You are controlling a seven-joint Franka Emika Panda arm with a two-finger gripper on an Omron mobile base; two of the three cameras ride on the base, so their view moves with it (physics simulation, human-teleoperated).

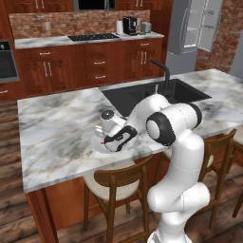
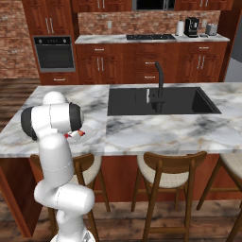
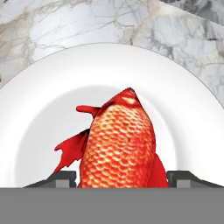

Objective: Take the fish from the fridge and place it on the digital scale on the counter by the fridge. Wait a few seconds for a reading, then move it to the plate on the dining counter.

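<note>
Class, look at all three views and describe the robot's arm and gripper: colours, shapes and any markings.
The arm is built of smooth, rounded glossy white segments, with dark round caps at its joints. The hand is white with black trim and a dark round cap. The gripper ends in two small, dark grey, blocky finger tips. No cables or markings show.

fish (image 3: 120, 144) over plate (image 3: 39, 109), on dining counter (image 1: 52, 128)

The fish (image 3: 118, 144) is rendered with glossy red-orange scales, set against a smooth, faintly shiny white plate (image 3: 43, 109). The desk (image 1: 52, 128) is shown as polished grey-veined marble, the stools (image 2: 165, 177) as dark varnished wood with pale cloth seats.
</note>
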